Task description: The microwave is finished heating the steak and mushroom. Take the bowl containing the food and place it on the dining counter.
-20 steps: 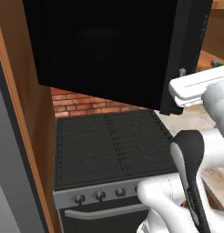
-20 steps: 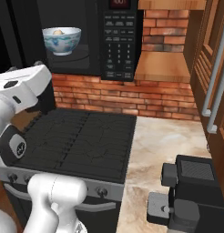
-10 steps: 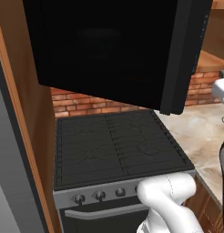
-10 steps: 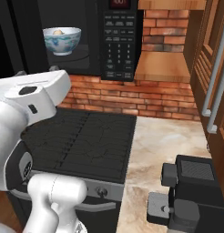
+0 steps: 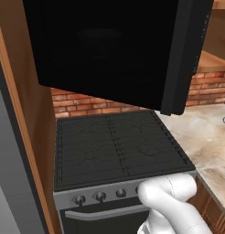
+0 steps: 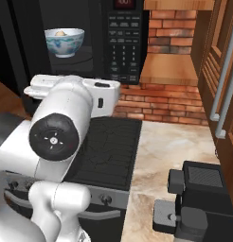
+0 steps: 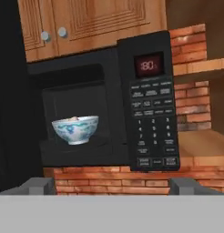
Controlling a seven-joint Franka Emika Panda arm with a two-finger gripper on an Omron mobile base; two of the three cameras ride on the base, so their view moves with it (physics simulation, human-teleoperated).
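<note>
Bowl: the blue-and-white patterned bowl (image 7: pixel 75 129) sits upright inside the open microwave, ahead of the hand and a little to its left in the hand view; it also shows in the right base view (image 6: pixel 65 41), above and beyond the arm.
Food: a small pale-tan lump (image 6: pixel 61 33) peeks over the bowl's rim; too small to tell steak from mushroom.
Microwave: the large black microwave (image 7: pixel 150 100) faces the hand, its cavity exposed, with a keypad column and a small red display to the right of the bowl.
Door: the wide dark door (image 5: pixel 109 45) is swung open to the left of the cavity, hanging over the stove in the left base view.
Hand: the hand (image 7: pixel 113 185) is well apart from the bowl, below the cavity's level; two grey fingertips (image 7: pixel 38 185) rise at the bottom of the hand view, spread wide, with nothing between them.
Stove: a black cooktop (image 5: pixel 114 148) lies below the microwave, with knobs along its front.
Wall: red brick (image 7: pixel 109 184) runs under the microwave.
Cabinets: wooden doors with round knobs (image 7: pixel 86 22) sit above the microwave.
Table: a beige marbled top (image 6: pixel 170 151) lies right of the stove, carrying a dark boxy appliance (image 6: pixel 199 203).
</note>
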